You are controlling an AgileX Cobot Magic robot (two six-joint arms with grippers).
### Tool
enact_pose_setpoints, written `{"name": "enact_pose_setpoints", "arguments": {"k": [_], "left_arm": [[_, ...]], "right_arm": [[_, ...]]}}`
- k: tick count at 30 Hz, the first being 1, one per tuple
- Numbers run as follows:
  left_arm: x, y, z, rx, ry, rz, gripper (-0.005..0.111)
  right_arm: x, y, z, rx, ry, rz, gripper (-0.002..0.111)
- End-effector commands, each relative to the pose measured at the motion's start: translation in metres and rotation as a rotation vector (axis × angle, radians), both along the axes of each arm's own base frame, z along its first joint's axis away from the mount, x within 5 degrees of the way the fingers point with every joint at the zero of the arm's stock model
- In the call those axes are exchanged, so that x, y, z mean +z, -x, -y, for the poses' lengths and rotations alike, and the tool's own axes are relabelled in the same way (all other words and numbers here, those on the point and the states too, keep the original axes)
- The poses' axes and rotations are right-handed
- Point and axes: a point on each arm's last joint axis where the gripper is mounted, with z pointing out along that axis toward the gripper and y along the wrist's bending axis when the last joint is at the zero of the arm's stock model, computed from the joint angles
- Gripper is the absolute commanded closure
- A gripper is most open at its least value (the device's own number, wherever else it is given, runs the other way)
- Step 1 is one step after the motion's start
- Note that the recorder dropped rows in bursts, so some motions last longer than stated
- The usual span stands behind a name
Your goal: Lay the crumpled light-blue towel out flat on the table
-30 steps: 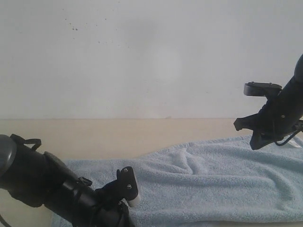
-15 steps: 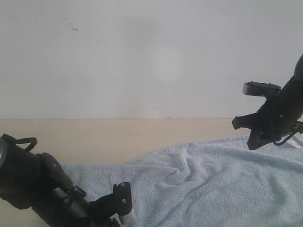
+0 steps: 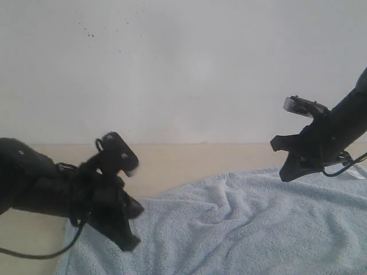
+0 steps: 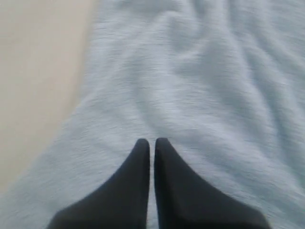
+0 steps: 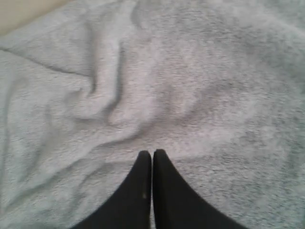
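Spreading the towel [image 3: 246, 223]: nearly flat

It lies mostly open on the counter [image 3: 172, 163], with soft bumps in the middle left to smooth. The left claw [image 4: 151, 143] and right claw [image 5: 152, 153] are both pinched closed over it, holding nothing.

towel [image 3: 241, 223] is a pale light blue, totally plain, no print or stripes, just fluffy terry with darker blue-grey shading down in the creases. in the right wrist view it reads more grey than blue tbh. there's a tiny white tag [image 3: 356, 173] on it. table [image 3: 172, 163] is a plain light beige, no grain i can make out. wall [image 3: 183, 69] is off-white with a few small dark specks [image 3: 90, 34]. left gripper [image 4: 151, 143] and right gripper [image 5: 152, 153] are both plain black, no markings.
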Motion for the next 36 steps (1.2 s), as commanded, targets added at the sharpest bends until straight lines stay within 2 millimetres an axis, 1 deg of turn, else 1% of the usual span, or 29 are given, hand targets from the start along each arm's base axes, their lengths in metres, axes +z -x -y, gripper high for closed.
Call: {"name": "enact_pose_setpoints", "arguments": {"k": [1, 3, 5, 6, 7, 8, 9, 10, 11, 12, 13, 15, 16, 18, 21, 22, 26, 28, 31, 32, 33, 34, 36], "left_arm": [[-0.007, -0.025, -0.051, 0.447, 0.07, 0.008, 0.102], [-0.014, -0.031, -0.078, 0.6, 0.123, -0.046, 0.096], [-0.013, -0.037, -0.098, 0.721, 0.229, -0.121, 0.088], [-0.008, -0.043, -0.114, 0.752, 0.326, -0.211, 0.078], [-0.008, -0.045, -0.118, 0.753, 0.355, -0.247, 0.074], [-0.013, -0.048, -0.126, 0.762, 0.416, -0.333, 0.063], [-0.019, -0.048, -0.128, 0.775, 0.443, -0.376, 0.059], [-0.033, -0.049, -0.129, 0.79, 0.481, -0.461, 0.051], [-0.043, -0.049, -0.126, 0.786, 0.491, -0.512, 0.048], [-0.047, -0.052, -0.125, 0.776, 0.492, -0.524, 0.048], [-0.049, -0.056, -0.124, 0.754, 0.49, -0.527, 0.048], [-0.046, -0.064, -0.123, 0.724, 0.487, -0.506, 0.048], [-0.044, -0.067, -0.123, 0.724, 0.488, -0.491, 0.048], [-0.047, -0.071, -0.129, 0.755, 0.447, -0.437, 0.048], [-0.059, -0.079, -0.13, 0.757, 0.42, -0.428, 0.048], [-0.066, -0.082, -0.125, 0.7, 0.43, -0.473, 0.048], [-0.073, -0.088, -0.116, 0.607, 0.468, -0.546, 0.053], [-0.074, -0.09, -0.114, 0.572, 0.468, -0.559, 0.063], [-0.073, -0.089, -0.112, 0.54, 0.469, -0.571, 0.087], [-0.072, -0.088, -0.11, 0.501, 0.465, -0.567, 0.096], [-0.071, -0.087, -0.109, 0.439, 0.453, -0.557, 0.102], [-0.07, -0.085, -0.106, 0.372, 0.447, -0.552, 0.102], [-0.066, -0.077, -0.098, 0.182, 0.445, -0.541, 0.103]], "right_arm": [[0.007, 0.007, -0.023, 0.098, -0.053, 0.012, 0.108], [0.007, 0.009, -0.034, 0.128, -0.039, 0.021, 0.108], [0.006, 0.01, -0.046, 0.154, -0.028, 0.033, 0.108], [0.006, 0.011, -0.054, 0.171, -0.025, 0.049, 0.108], [0.007, 0.011, -0.056, 0.174, -0.023, 0.058, 0.108], [0.007, 0.012, -0.061, 0.187, -0.02, 0.062, 0.108], [0.007, 0.013, -0.063, 0.192, -0.02, 0.062, 0.108], [0.007, 0.013, -0.063, 0.196, -0.02, 0.059, 0.108], [0.006, 0.014, -0.063, 0.2, -0.022, 0.052, 0.108], [0.006, 0.014, -0.063, 0.204, -0.021, 0.048, 0.108], [0.006, 0.014, -0.063, 0.203, -0.022, 0.048, 0.108], [0.007, 0.014, -0.063, 0.198, -0.023, 0.055, 0.108], [0.007, 0.013, -0.063, 0.194, -0.021, 0.061, 0.108], [0.007, 0.011, -0.063, 0.188, -0.018, 0.079, 0.108], [0.007, 0.011, -0.063, 0.19, -0.017, 0.08, 0.108], [0.007, 0.011, -0.063, 0.189, -0.017, 0.082, 0.108], [0.007, 0.01, -0.062, 0.185, -0.016, 0.088, 0.108], [0.007, 0.01, -0.062, 0.185, -0.016, 0.088, 0.108], [0.007, 0.01, -0.062, 0.185, -0.016, 0.088, 0.108], [0.007, 0.01, -0.062, 0.185, -0.016, 0.088, 0.108], [0.007, 0.01, -0.062, 0.185, -0.016, 0.088, 0.108], [0.007, 0.01, -0.062, 0.185, -0.016, 0.088, 0.108], [0.007, 0.011, -0.062, 0.188, -0.016, 0.084, 0.108]]}}
